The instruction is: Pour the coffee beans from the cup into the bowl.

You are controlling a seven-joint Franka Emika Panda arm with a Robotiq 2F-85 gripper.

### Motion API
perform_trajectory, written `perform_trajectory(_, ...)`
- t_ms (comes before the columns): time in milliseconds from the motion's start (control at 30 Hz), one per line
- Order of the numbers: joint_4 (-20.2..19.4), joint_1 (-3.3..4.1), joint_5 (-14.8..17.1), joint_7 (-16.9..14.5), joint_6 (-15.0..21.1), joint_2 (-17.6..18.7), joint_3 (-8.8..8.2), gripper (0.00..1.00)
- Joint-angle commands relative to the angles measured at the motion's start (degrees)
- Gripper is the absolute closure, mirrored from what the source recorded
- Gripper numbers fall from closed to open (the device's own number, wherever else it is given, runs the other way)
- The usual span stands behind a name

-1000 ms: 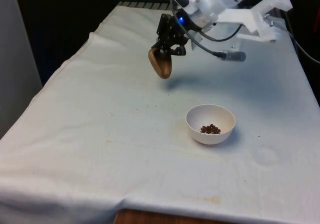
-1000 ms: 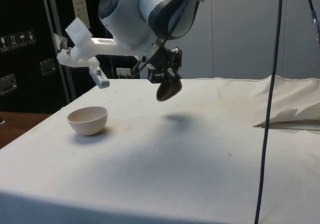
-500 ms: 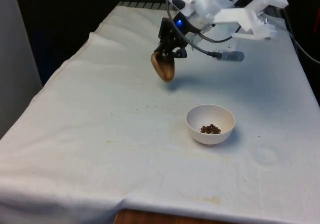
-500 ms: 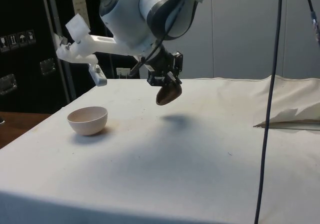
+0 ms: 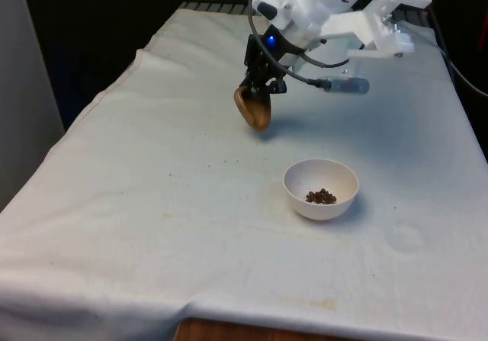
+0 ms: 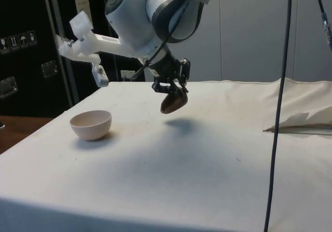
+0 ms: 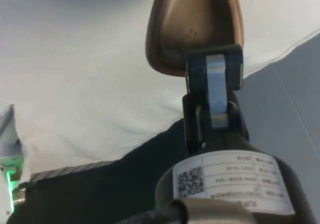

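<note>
Above the bench, the hand is gripping the brown cup by its rim, tipped sideways; beans are lying in the bowl.

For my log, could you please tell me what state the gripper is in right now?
Gripper: shut on the brown cup, held tilted above the cloth, apart from the bowl.

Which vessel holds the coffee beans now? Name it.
The white bowl on the cloth holds the beans; the brown cup in the gripper hangs tilted, empty inside.
</note>
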Motion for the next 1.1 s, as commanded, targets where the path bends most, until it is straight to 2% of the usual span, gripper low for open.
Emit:
perform_trajectory(0,-0.1,0.00,0.2,-0.2,0.3,0.1,-0.17,1.00)
perform_trajectory(33,-0.5,-0.69,1.0,-1.2,1.7,-0.1,0.00,1.00)
perform_trajectory(100,-0.8,-0.74,1.7,-1.9,2.6,-0.2,-0.57,1.00)
perform_trajectory(300,-1.6,-0.74,3.1,-3.3,4.6,-0.6,-1.78,1.00)
perform_trajectory(333,-0.9,-0.06,2.3,-2.4,3.1,-0.1,-2.06,1.00)
perform_trajectory(367,-1.8,-0.74,3.3,-3.5,5.0,-0.6,-2.01,1.00)
perform_trajectory(667,-3.4,-0.80,5.2,-5.3,9.9,-0.9,-4.13,1.00)
perform_trajectory(700,-2.9,-0.17,4.2,-4.2,8.3,-0.5,-4.30,1.00)
perform_trajectory(733,-3.4,-0.80,5.2,-5.3,9.9,-0.9,-4.13,1.00)
perform_trajectory(933,-4.4,-0.92,6.7,-6.8,13.0,-0.9,-5.44,1.00)
perform_trajectory(967,-4.0,-0.23,6.2,-6.2,12.3,-0.5,-6.13,1.00)
perform_trajectory(1000,-4.6,-0.92,7.2,-7.3,13.9,-0.9,-5.84,1.00)
perform_trajectory(1067,-4.9,-0.92,7.7,-7.7,14.7,-0.9,-6.25,1.00)
